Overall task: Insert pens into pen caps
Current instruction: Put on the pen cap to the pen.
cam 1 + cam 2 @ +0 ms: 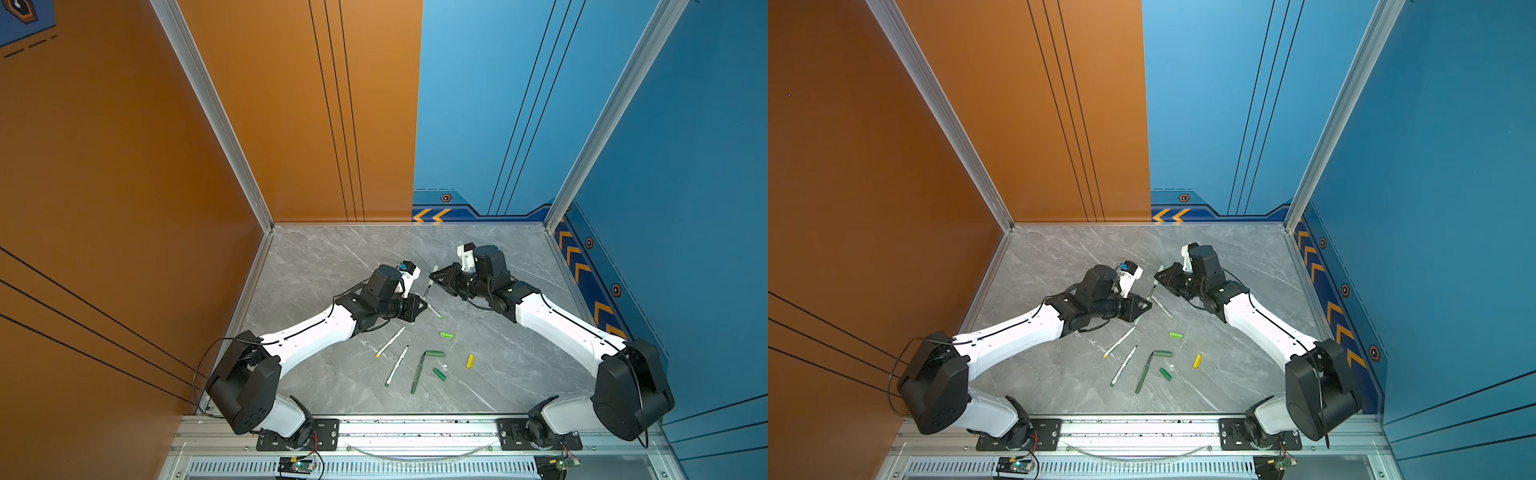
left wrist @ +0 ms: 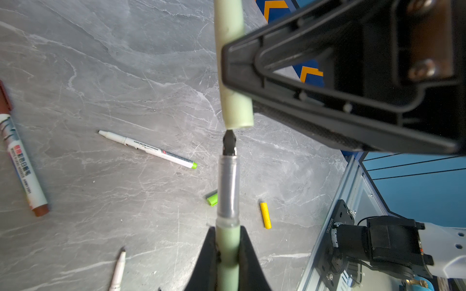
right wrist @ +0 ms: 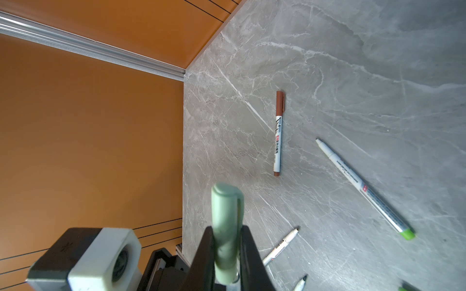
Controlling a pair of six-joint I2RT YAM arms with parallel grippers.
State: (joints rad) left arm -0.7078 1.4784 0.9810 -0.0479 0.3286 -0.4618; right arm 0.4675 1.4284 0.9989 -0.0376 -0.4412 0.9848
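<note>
Gripping the sage-green pen (image 2: 228, 191) by its barrel, the left gripper (image 2: 227, 233) has its fingers clamped tight on it, above the grey marble table (image 1: 332, 257). The pen's dark tip sits right at the open mouth of the pale green cap (image 2: 237, 108), not yet inside. The right gripper (image 3: 227, 230) has its fingers pinched closed around that cap. Loose pieces lie on the table nearer the robot's base. From left to right they are a yellow-ended pen (image 1: 390, 341), a dark-green-ended pen (image 1: 397, 365), an all dark green pen (image 1: 417, 374), a bright green cap (image 1: 446, 334) and a yellow cap (image 1: 470, 360).
</note>
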